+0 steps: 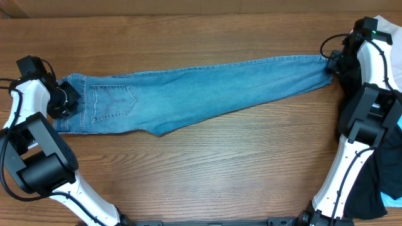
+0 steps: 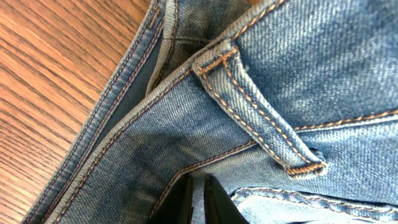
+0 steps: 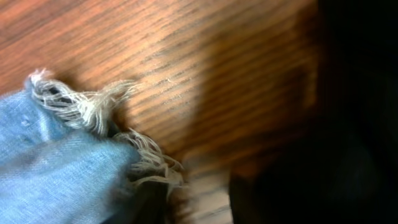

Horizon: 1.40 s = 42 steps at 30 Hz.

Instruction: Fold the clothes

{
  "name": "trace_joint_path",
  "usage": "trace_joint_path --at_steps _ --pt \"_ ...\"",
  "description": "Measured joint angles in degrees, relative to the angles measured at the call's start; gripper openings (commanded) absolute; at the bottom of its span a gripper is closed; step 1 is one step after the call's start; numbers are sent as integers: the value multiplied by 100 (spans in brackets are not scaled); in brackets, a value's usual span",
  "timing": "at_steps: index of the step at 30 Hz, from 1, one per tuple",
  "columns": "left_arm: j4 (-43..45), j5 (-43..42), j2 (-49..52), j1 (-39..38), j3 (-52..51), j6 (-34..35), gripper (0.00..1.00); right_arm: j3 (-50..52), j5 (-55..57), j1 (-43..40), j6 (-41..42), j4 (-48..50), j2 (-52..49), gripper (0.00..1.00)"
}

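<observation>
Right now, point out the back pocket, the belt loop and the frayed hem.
back pocket [image 1: 113, 102]: overhead view, centre of the stitched panel.
belt loop [image 2: 258, 118]: left wrist view, middle of the strip.
frayed hem [image 3: 84, 104]: right wrist view, on the loose white threads.

No text, label, brand, number or sign can be read in any view, not on the jeans [image 1: 188, 88] either.
</observation>
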<state>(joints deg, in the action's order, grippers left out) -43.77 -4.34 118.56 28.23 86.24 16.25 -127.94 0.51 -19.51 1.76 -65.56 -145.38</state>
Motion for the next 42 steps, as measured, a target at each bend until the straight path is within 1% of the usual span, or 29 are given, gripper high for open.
trace_joint_path --at_steps 1,2,5,9,14,15,18,26,27,30,31,32,33,35,36,42 --pt "0 -2 0 0 0 0 12 -2 -7 -11 13 -42 2 51" --pt "-2 -2 0 0 0 0 12 -4 -26 -24 50 -81 7 54" --pt "-2 -2 0 0 0 0 13 -11 -105 -50 7 -247 15 57" --pt "-26 0 2 0 0 0 15 -13 -527 -144 -4 -345 35 57" --pt "-46 0 0 0 0 0 15 -13 -1506 -343 -85 -520 37 58" --pt "-46 0 0 0 0 0 15 -13 -1888 -422 -116 -590 37 58" --pt "-46 0 0 0 0 -2 16 -13 -2251 -468 -201 -691 37 58" --pt "-66 0 2 0 0 -17 15 -13 -2636 -437 -302 -741 37 60" --pt "-66 0 0 0 0 -20 15 -13 -2651 -439 -308 -745 37 61" --pt "-66 0 0 0 0 -20 16 -13 -2697 -439 -326 -732 37 60" --pt "-66 0 0 0 0 -20 16 -13 -2708 -439 -323 -730 37 57" --pt "-66 0 0 0 0 -17 16 -13 -2710 -439 -323 -726 35 51" --pt "-68 0 0 0 0 -17 16 -13 -2715 -439 -308 -704 33 42" --pt "-81 2 2 0 0 -20 15 -13 -2730 -439 -289 -636 11 11" --pt "-87 2 2 0 0 -20 16 -13 -2728 -439 -317 -608 -15 5" --pt "-155 2 2 0 0 -22 15 -13 -2747 -435 -313 -544 -138 4"
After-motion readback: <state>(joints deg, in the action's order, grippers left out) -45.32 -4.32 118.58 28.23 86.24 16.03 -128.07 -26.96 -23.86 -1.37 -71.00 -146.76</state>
